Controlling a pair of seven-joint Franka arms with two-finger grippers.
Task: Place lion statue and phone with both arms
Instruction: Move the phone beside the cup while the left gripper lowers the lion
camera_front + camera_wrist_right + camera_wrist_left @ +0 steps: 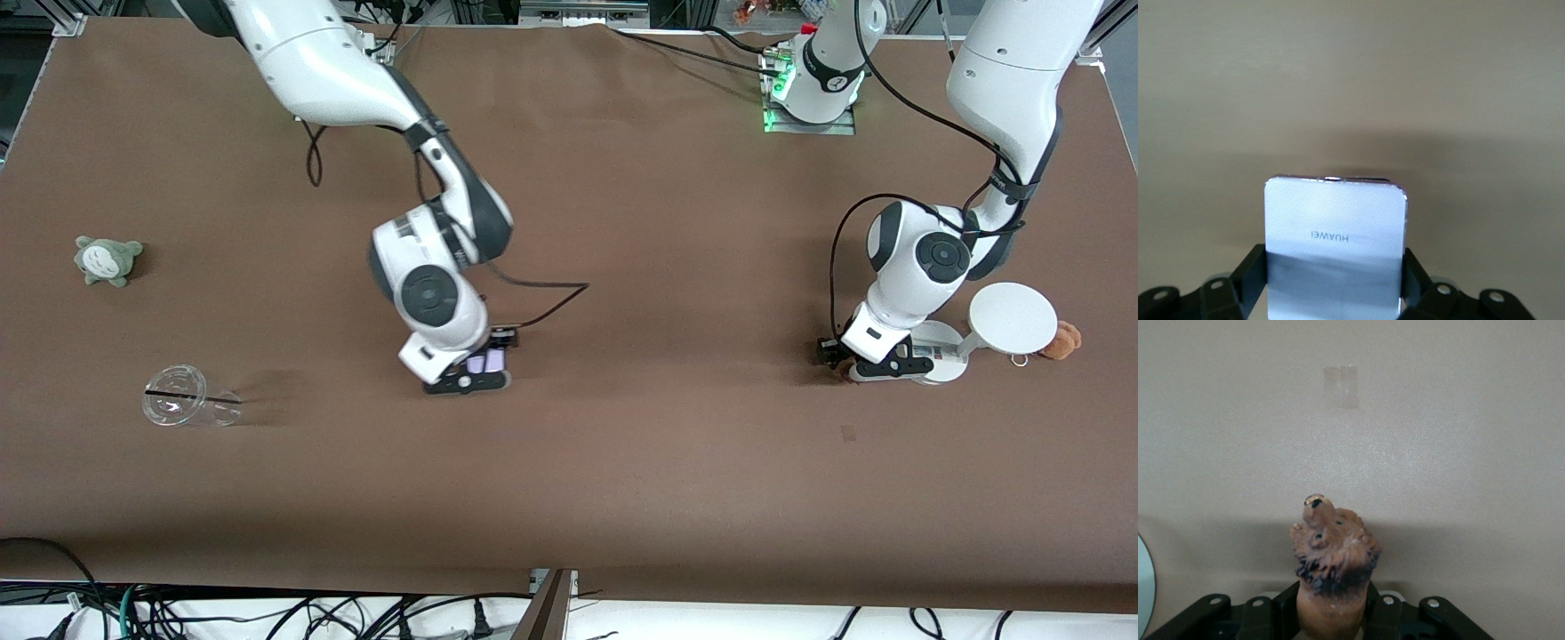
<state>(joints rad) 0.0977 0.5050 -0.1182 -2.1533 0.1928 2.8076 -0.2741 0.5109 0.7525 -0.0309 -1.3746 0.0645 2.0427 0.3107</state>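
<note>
Lion (1333, 550) clamped in left gripper (876, 366), low over cloth beside white stand (996, 324). Phone (1335, 243) clamped in right gripper (471, 372), moving well above mid-table (622, 444). Step judged: both things carried, set-down not yet done. Next move calls for carrying the phone on, lowering until contact, then fingers released, arms lifted straight up.

Two arms over a brown table
The right gripper (469, 372) at frame centre clamps the phone (486, 362); the left gripper (858, 364) sits lower right beside a white stand (1009, 320).
</note>
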